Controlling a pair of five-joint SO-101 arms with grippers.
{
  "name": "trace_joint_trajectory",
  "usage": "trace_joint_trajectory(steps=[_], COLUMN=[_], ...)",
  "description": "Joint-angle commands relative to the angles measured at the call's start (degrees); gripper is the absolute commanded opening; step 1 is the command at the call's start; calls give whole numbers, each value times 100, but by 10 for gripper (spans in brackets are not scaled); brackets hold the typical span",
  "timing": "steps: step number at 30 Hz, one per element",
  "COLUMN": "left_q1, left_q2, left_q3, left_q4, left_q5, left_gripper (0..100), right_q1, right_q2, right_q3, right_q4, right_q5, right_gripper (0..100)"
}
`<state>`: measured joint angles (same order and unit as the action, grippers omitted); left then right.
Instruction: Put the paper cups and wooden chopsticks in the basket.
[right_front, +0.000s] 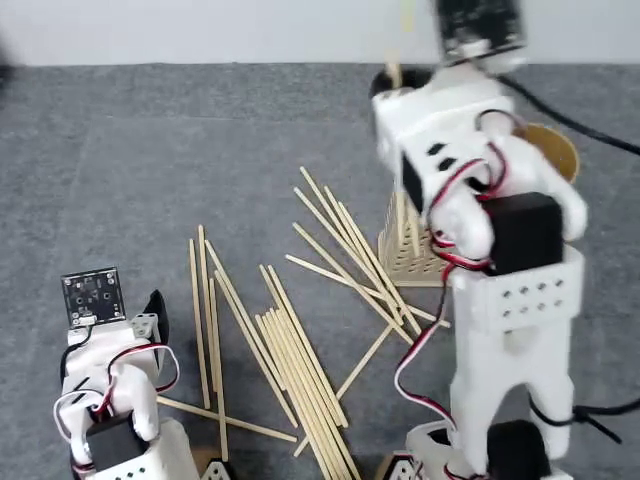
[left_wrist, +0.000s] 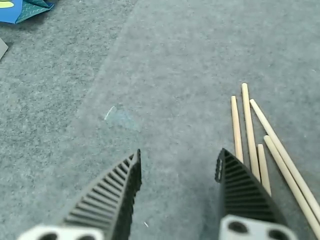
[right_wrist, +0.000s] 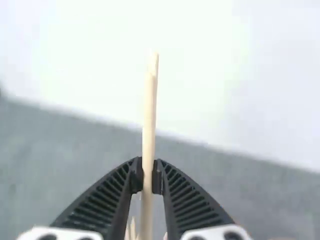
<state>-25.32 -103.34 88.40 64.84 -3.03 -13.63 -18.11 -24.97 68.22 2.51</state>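
Note:
Many wooden chopsticks (right_front: 290, 360) lie scattered on the grey mat between the two arms. A beige plastic basket (right_front: 410, 255) with small holes stands under the right arm, with some chopsticks leaning on it. My right gripper (right_wrist: 147, 172) is shut on two chopsticks (right_wrist: 150, 100), which point straight out past the fingertips; from above they show as a tan stub (right_front: 395, 73) over the basket's far side. My left gripper (left_wrist: 179, 157) is open low over bare mat near the front left (right_front: 155, 315), with a few chopsticks (left_wrist: 247, 130) just beside one finger. A round tan shape (right_front: 555, 150), maybe a paper cup, peeks from behind the right arm.
The right arm's white body (right_front: 510, 300) covers much of the right side and part of the basket. Black cables (right_front: 580, 115) run off to the right. A blue object (left_wrist: 20, 7) lies far off on the mat. Open mat stretches across the left and back.

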Motion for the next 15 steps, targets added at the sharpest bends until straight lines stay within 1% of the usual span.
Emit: trace_joint_trajectory(steps=[1,5,8,11,15], left_q1=[0,0,0,0,0], left_q2=[-88,-88,-88,-88,-88], left_q3=[-13,-13,-13,-13,-13], left_q4=[-105,-105,-105,-105,-105], left_q5=[9,9,9,9,9], left_gripper=[229,229,229,229,229], right_q1=[374,743,989,1042,1042], right_q2=[-233,-356,-567,-910,-1411], right_q3=[-176,651,1626,2822,4255], right_q4=[-673,-1657,-2782,-3776,-4769], right_q5=[-308,-422,-422,-378,-378], right_gripper=[8,8,8,8,8])
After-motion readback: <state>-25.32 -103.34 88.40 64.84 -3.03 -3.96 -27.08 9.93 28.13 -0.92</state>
